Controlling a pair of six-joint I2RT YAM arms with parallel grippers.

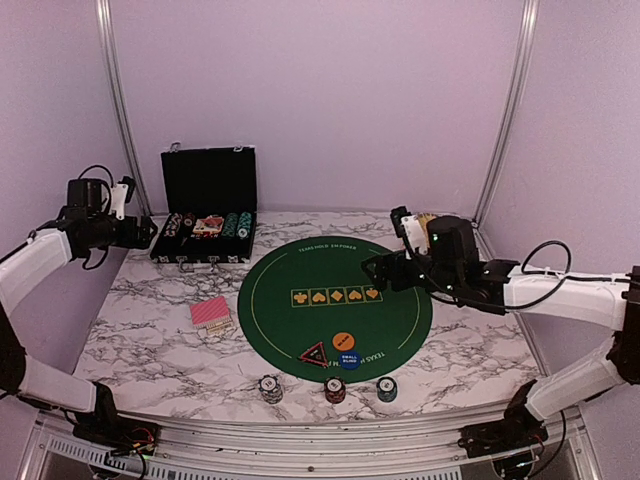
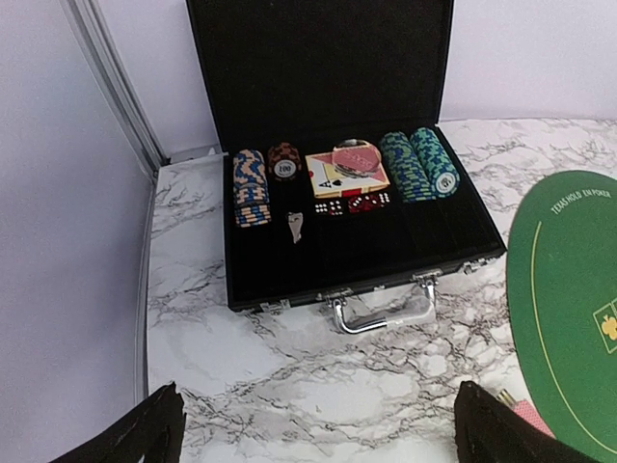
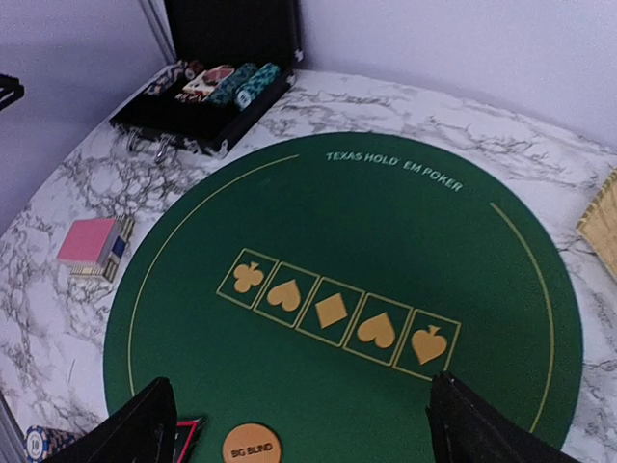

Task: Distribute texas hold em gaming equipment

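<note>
The green felt mat (image 1: 335, 300) carries an orange button (image 1: 343, 340), a blue button (image 1: 349, 361) and a red-black triangle marker (image 1: 313, 354) near its front. Three small chip stacks, black-white (image 1: 270, 387), red (image 1: 335, 389) and teal (image 1: 387, 388), stand at the table's front edge. A red-backed deck of cards (image 1: 212, 313) lies left of the mat. My right gripper (image 3: 304, 424) hovers open above the mat's right half, with the orange button (image 3: 251, 449) below it. My left gripper (image 2: 323, 434) stands open and empty over bare marble in front of the case.
The black hinged chip case (image 1: 210, 215) sits open at the back left, with rows of chips (image 2: 419, 164), dice and cards (image 2: 347, 174) inside and its handle (image 2: 386, 309) facing my left gripper. A woven wicker basket (image 3: 603, 222) stands off the mat's right edge.
</note>
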